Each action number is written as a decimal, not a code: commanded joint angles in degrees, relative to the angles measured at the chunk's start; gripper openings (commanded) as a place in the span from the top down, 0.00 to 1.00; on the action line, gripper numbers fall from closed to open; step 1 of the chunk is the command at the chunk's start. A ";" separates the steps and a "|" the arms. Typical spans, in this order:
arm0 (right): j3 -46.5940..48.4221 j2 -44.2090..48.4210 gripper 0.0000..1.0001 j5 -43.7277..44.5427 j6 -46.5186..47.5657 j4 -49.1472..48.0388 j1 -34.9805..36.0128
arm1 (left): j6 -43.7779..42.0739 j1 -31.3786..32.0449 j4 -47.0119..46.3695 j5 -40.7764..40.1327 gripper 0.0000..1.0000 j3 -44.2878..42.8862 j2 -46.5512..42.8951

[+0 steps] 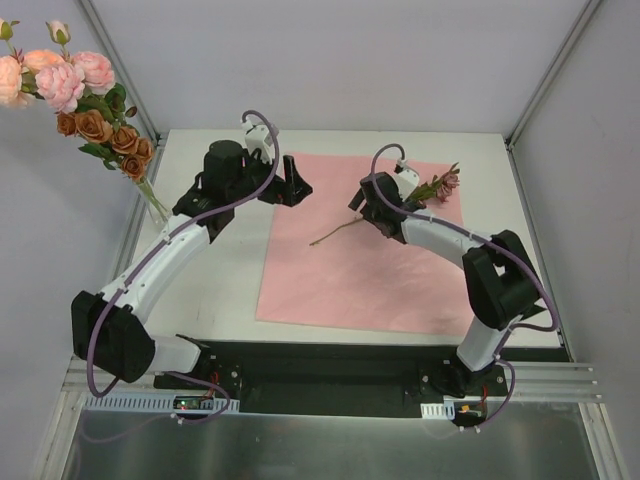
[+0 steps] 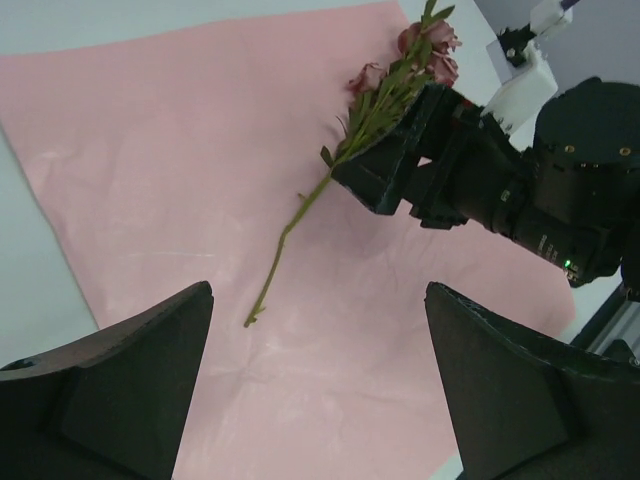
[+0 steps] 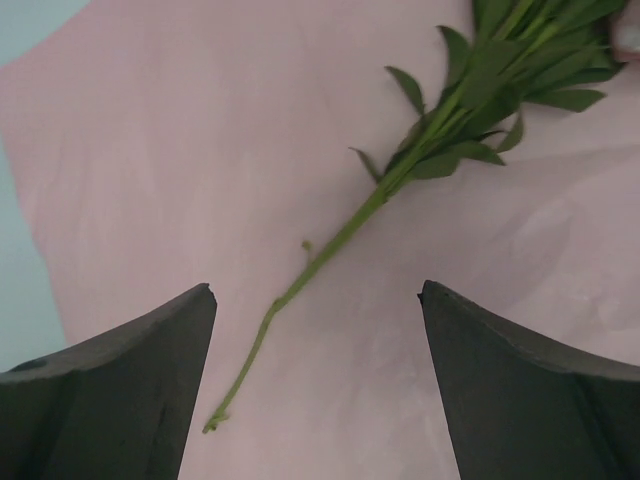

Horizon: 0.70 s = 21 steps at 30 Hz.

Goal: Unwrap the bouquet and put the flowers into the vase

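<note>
The bouquet is undone: its pink paper lies flat on the table. One mauve flower spray lies on the paper, its stem running toward the near left. Other flowers, pink and rust-orange, stand at the far left. Their stems drop into the clear vase, which I can barely make out. My right gripper hovers open over the spray's stem, which passes between its fingers without touching them. My left gripper is open above the paper's far left part, and the stem tip lies just ahead of it.
The white table has a metal frame rail along its left side and another along its right side. The right arm's black wrist fills the upper right of the left wrist view, close to the spray's leaves.
</note>
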<state>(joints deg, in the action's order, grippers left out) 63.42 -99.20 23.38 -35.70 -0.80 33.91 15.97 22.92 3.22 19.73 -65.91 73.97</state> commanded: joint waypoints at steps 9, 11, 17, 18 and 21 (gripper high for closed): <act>19.88 -11.54 0.18 13.98 -13.59 25.14 -1.04 | 1.26 0.81 3.90 8.31 0.13 2.01 0.48; 22.52 -13.90 0.20 14.06 -17.79 30.22 -1.30 | 1.96 0.81 3.90 8.58 0.13 1.93 -0.49; 27.99 -19.01 0.29 14.07 -24.14 37.45 -1.57 | 3.02 0.81 3.98 9.01 0.13 2.28 -2.69; 28.34 -19.36 0.30 13.80 -24.32 37.45 -1.48 | 3.28 0.81 3.98 9.36 0.13 2.19 -2.78; 29.13 -20.42 0.32 13.80 -25.11 37.80 -1.57 | 3.98 0.81 3.90 10.68 0.13 2.01 -2.96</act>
<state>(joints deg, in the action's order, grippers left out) 89.62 -118.56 35.77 -56.66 32.36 32.49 18.26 22.96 8.01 27.22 -63.72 72.23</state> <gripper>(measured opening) 0.689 0.868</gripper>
